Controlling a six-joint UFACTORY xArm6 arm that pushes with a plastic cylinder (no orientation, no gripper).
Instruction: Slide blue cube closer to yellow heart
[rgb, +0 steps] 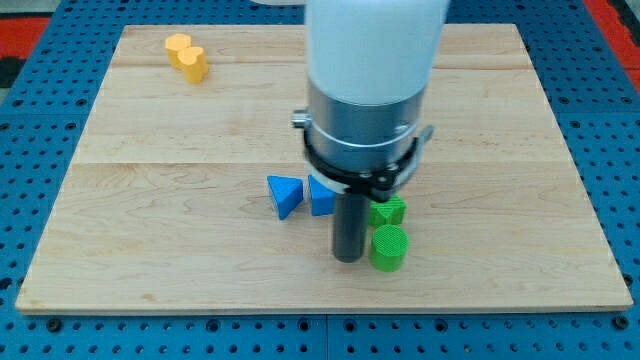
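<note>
The yellow heart (187, 56) lies near the board's top left corner. The blue cube (320, 197) sits near the board's middle, partly hidden behind my rod. A blue triangle (285, 195) lies just to its left, almost touching it. My tip (348, 257) rests on the board just below and to the right of the blue cube, close to it. The arm's large body hides the area above the cube.
A green cylinder (389, 247) stands right beside my tip on its right. Another green block (388, 211) sits just above the cylinder, partly hidden by the arm. The wooden board (150, 230) lies on a blue pegboard.
</note>
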